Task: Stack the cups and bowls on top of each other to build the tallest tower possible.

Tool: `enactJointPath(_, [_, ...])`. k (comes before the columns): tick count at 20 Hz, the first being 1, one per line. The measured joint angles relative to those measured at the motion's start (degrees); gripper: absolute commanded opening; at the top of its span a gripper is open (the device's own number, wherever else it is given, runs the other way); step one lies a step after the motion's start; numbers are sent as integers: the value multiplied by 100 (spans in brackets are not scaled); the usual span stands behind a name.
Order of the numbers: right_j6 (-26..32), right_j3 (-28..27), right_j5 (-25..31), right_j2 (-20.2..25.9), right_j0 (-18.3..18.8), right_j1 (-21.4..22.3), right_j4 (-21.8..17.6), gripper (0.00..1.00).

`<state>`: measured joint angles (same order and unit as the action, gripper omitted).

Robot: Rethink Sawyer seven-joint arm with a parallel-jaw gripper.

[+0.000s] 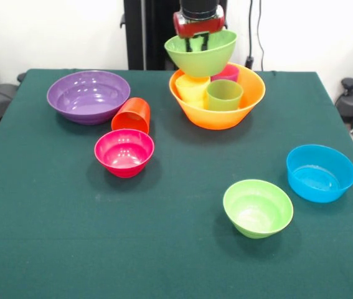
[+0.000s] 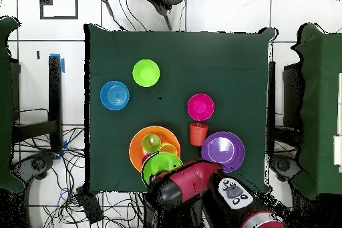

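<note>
So far, three cups (image 1: 224, 94) stand in the orange bowl (image 1: 217, 116); the gripper (image 1: 200, 41) is open inside a green bowl (image 1: 201, 53) resting above them. Four bowls and one cup (image 1: 131, 115) remain unstacked.

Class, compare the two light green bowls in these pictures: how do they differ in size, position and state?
The large light green bowl is wider; the small light green bowl is narrower. The large one sits raised atop the cups inside the orange bowl, while the small one stands alone on the green tablecloth. The pincer reaches into the large one; nothing touches the small one. Both are upright, glossy and empty of cups.
</note>
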<state>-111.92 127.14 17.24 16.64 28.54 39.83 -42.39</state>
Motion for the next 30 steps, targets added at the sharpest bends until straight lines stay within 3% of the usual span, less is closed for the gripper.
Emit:
enactJointPath(19, [0, -29, -26, -226, -99, 79, 0, 0])
enactJointPath(24, [0, -28, -396, -275, -113, 309, 0, 0])
enactJointPath(30, [-1, -26, -1394, -330, -138, 611, -1, 0])
